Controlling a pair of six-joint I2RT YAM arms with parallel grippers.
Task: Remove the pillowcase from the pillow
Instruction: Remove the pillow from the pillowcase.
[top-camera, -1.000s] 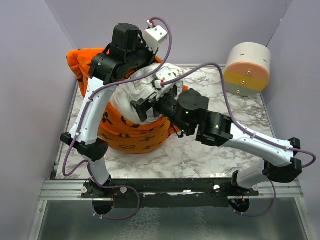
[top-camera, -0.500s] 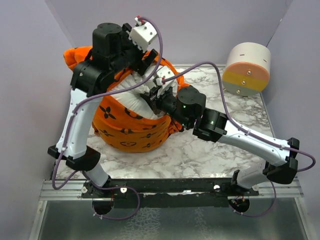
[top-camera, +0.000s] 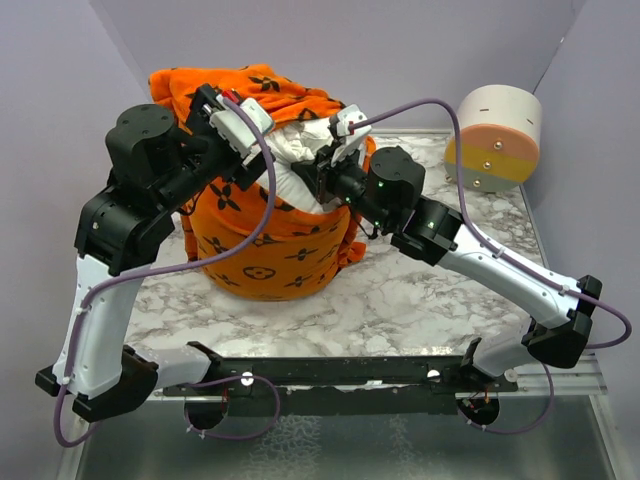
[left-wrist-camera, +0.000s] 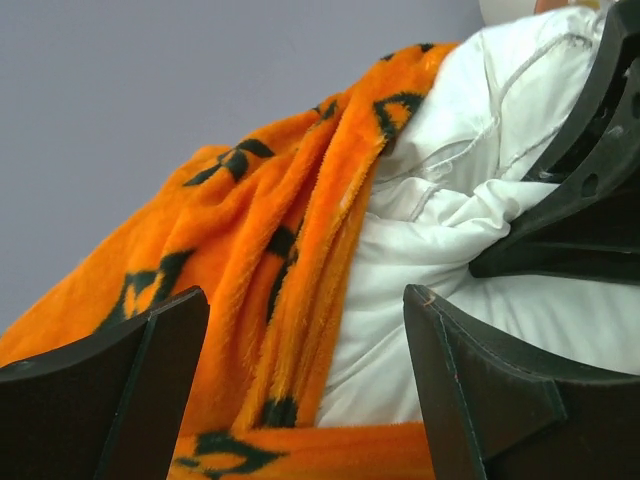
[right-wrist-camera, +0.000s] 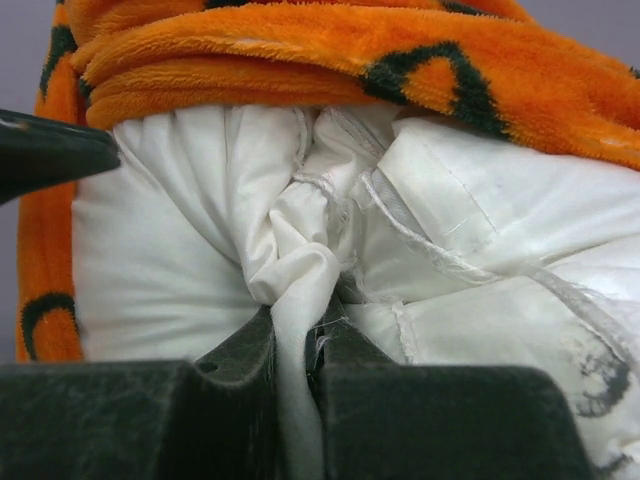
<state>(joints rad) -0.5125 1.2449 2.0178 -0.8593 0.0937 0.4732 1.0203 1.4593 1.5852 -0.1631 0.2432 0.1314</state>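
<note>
The pillow (top-camera: 293, 150) is standing on end on the far left part of the marble desk (top-camera: 420, 295). Its lower part is sitting inside the orange pillowcase (top-camera: 270, 250) with black motifs, which is bunching around it like a sack and draping over its far side. Only the top view is showing this whole arrangement, along with the white, orange and yellow cylinder (top-camera: 495, 135) well apart at the far right corner.

The right pincer (top-camera: 318, 175) is reaching in from the right at the exposed white top. The right wrist view is making plain what the top view is hiding. There the right pincer (right-wrist-camera: 295, 345) is clamping together on a gathered fold of the pillow (right-wrist-camera: 180, 250). White fabric is squeezing up between its two fingers, and the orange pillowcase (right-wrist-camera: 300, 50) is rolling across above.

The left pincer (left-wrist-camera: 300, 300) is showing its state only in the left wrist view. Its fingers (left-wrist-camera: 130, 370) are standing wide apart with nothing between them, facing the line where pillowcase (left-wrist-camera: 250, 250) is meeting pillow (left-wrist-camera: 430, 250).
</note>
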